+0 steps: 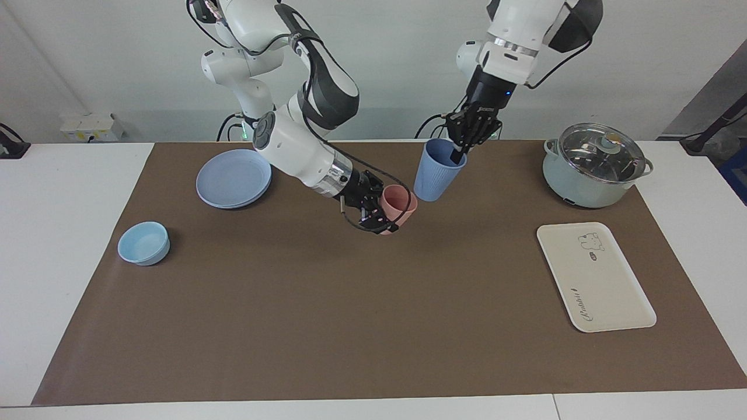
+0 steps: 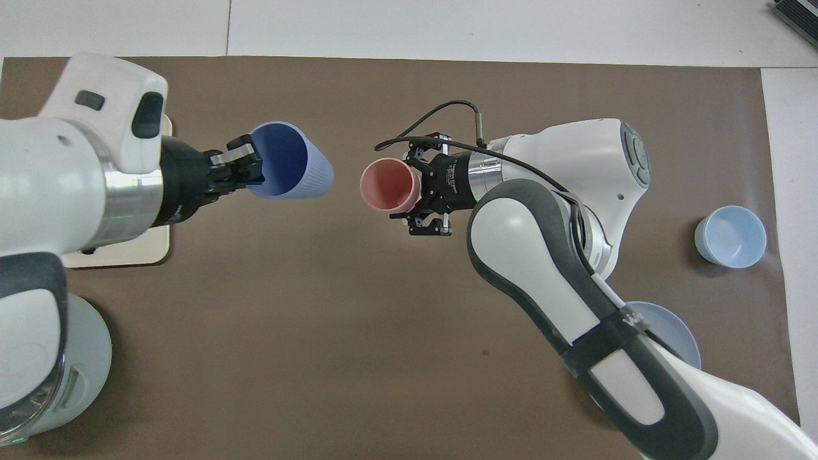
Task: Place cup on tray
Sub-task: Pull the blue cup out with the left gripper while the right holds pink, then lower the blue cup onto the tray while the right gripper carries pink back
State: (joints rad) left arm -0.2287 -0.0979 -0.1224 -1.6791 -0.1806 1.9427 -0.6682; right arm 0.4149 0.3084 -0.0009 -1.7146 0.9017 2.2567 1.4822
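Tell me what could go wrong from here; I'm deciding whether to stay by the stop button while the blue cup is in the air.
1. The left gripper pinches the blue cup only by its rim wall, and the cup hangs tilted; it could slip during the carry to the tray.
2. The pot stands near the tray; a wide swing might clip it.
3. The right gripper holds the pink cup tilted.

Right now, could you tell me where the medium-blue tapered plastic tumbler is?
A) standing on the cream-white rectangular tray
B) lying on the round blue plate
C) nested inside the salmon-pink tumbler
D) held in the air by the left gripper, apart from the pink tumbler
D: the left gripper is shut on the rim of the medium-blue tapered plastic tumbler, which hangs clear of the salmon-pink tumbler that the right gripper holds.
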